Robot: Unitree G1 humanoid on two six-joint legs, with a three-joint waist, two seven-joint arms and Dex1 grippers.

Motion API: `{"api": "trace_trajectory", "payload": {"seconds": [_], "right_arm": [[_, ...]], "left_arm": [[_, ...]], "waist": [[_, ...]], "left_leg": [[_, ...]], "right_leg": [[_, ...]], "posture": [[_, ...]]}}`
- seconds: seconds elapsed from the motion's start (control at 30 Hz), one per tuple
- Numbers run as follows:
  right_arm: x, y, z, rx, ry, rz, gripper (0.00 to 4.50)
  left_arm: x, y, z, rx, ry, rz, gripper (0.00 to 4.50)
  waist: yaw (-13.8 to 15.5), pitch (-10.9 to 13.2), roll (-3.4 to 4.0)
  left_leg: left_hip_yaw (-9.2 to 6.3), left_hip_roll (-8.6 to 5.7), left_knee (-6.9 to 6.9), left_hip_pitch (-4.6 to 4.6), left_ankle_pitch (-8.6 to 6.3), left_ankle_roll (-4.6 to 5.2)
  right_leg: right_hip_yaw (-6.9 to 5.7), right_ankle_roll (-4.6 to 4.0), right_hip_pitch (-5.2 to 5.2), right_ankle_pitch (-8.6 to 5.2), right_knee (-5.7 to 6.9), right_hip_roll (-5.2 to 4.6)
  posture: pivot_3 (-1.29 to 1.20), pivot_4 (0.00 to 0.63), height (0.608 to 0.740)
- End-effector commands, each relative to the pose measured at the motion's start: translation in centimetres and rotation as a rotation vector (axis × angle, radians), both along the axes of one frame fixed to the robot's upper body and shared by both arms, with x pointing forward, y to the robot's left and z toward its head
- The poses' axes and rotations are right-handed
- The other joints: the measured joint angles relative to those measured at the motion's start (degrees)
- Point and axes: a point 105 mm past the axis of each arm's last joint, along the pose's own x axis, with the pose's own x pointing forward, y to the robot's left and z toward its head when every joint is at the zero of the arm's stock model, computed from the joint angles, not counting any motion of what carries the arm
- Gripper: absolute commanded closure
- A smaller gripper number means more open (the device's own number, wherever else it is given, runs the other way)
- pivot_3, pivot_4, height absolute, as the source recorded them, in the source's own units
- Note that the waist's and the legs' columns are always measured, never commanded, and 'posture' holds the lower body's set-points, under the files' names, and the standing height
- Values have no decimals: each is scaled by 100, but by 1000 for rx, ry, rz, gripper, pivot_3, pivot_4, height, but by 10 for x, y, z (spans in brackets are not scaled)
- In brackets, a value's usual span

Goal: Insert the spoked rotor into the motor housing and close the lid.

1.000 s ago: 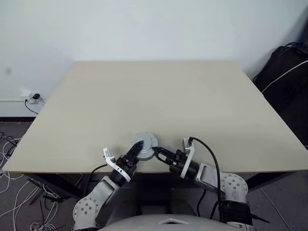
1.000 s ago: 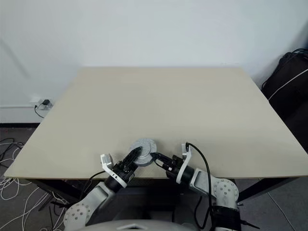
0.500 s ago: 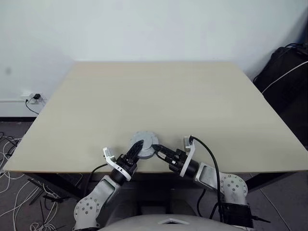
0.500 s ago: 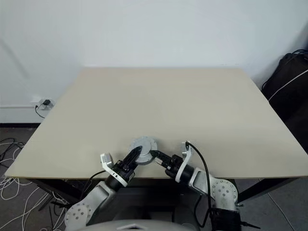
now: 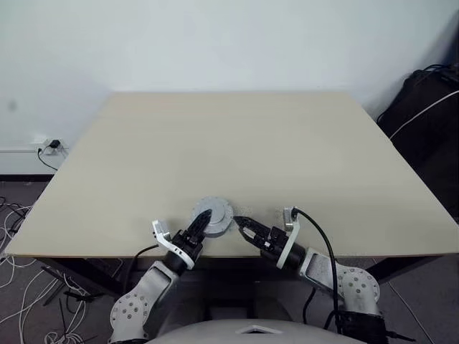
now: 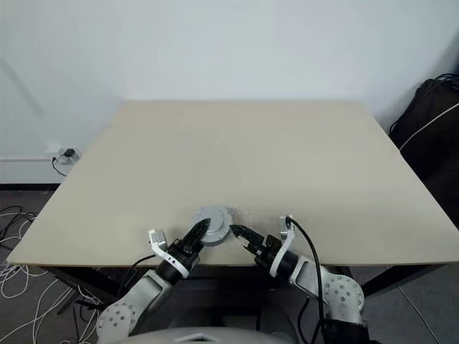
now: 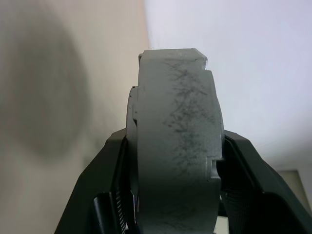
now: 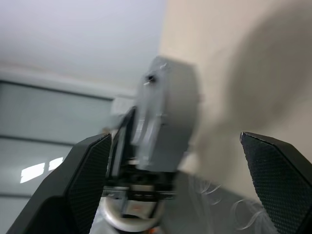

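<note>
Near the front edge of the table (image 5: 237, 143), slightly left of its middle, a round grey motor assembly (image 5: 213, 216) is held just above the tabletop. From the head views it reads as a short, thick disc; whether it touches the wood cannot be told. Its grey lid (image 6: 212, 224) faces up and somewhat toward the camera, so the axis of the disc runs roughly upright with a lean. Rotor and housing interior are hidden; only the grey outer shell is visible.

Left gripper (image 5: 201, 223): closed on the assembly. It comes in from the lower left, pointing forward and toward the right. The left wrist view shows the disc edge-on (image 7: 175, 146), its scuffed grey rim clamped between the two black fingers (image 7: 105, 175), one on each flat face.

Right gripper (image 5: 242, 223): jaws spread wide, holding nothing. It sits just to the right of the assembly, pointing toward it from the lower right, with a visible gap between its tips and the rim. In the right wrist view both fingers (image 8: 90, 170) stand far apart at the picture's sides, with the assembly (image 8: 168, 122) and the left gripper (image 8: 122, 151) beyond them.

A dark bag (image 5: 423, 129) stands on the floor past the table's right side.
</note>
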Motion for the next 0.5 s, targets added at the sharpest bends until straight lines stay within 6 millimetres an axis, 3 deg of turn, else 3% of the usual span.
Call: {"api": "trace_trajectory", "payload": {"seconds": [0.03, 0.17, 0.3, 0.5], "right_arm": [[11, -3, 23, -176, -254, -81, 0], [15, -1, 29, -369, -456, -149, 0], [17, 2, 23, -563, -600, -151, 0], [24, -5, 16, -750, -706, -211, 0]], "left_arm": [[26, 9, 38, -23, -144, 92, 2406], [47, 18, 37, 45, -144, 138, 2406], [74, 28, 32, 70, -127, 193, 2406], [120, 38, 20, 119, -49, 273, 2406]], "waist": [[3, 0, 0], [12, -3, -7], [28, -3, -11], [98, 10, -39]], "left_leg": [[0, 0, 1, 0, 0, 0], [1, 1, 8, 0, 1, -1], [9, -3, 16, 7, 1, -1], [7, 0, 22, 11, 11, -16]], "right_leg": [[-1, 3, -1, 0, 1, 1], [-5, 22, 4, 11, 0, 5], [-7, 23, 9, 14, 0, 9], [-7, 7, 10, 24, 4, 40]], "posture": [[0, 0, 740], [0, 0, 740], [0, 0, 740], [0, 0, 740]]}}
